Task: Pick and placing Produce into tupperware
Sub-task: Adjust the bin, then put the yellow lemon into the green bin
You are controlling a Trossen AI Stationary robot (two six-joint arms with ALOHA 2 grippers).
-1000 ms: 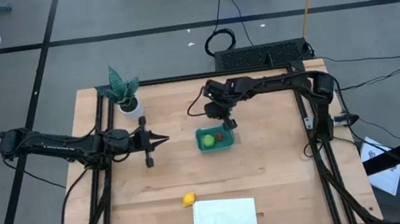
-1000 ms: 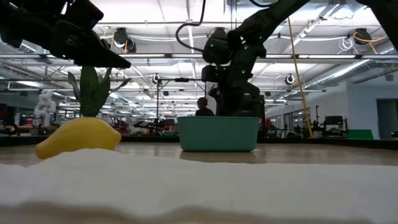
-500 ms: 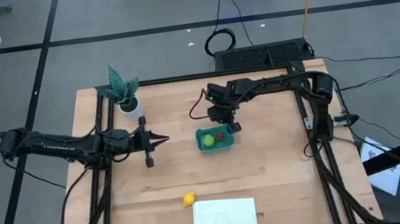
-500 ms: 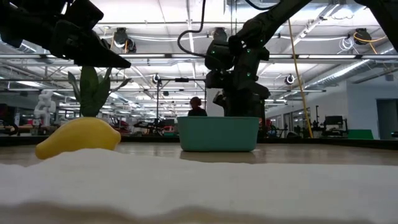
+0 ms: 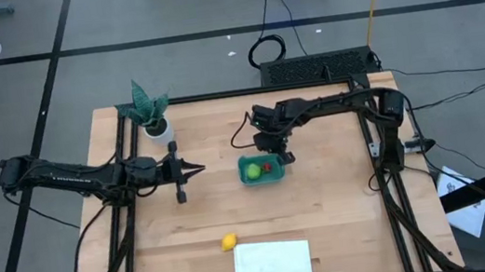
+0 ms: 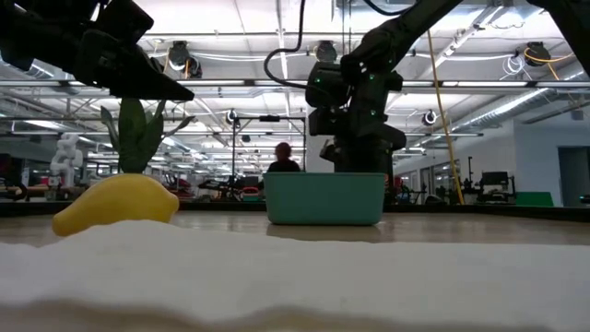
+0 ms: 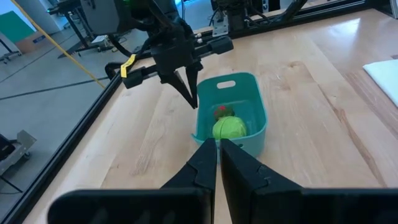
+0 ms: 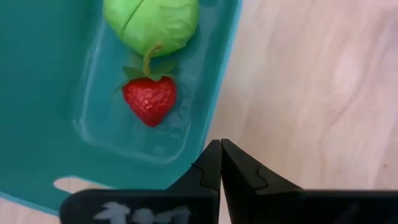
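The teal tupperware tub (image 5: pixel 262 169) stands flat on the table's middle. In it lie the lime-green piece (image 8: pixel 152 22) and the red strawberry-like piece (image 8: pixel 150 99). The yellow lemon-like piece (image 5: pixel 228 242) lies on the wood near the table's near edge, large in the low view (image 6: pixel 115 205). My right gripper (image 8: pixel 219 154) is shut and points down over the tub's right rim (image 8: pixel 214 118); the left wrist view shows it too (image 7: pixel 189 93). My left gripper (image 5: pixel 198 169) is shut, level, left of the tub and aimed at it. My right gripper points down from above with its shut fingertips at the tub's right rim (image 7: pixel 198 118). Whether they touch the rim or stand just over it, I cannot tell. The tub sits flat on the table.
A potted plant (image 5: pixel 151 110) stands at the far left corner. A flat white sheet (image 5: pixel 272 262) lies at the near edge beside the lemon. Bare wood shows right of and in front of the tub. A person (image 6: pixel 281 161) is in the room behind.
My right gripper has moved toward the table's right and a little toward its near edge, from the tub's far side to its right rim. The tub and the pieces in it have stayed in place.
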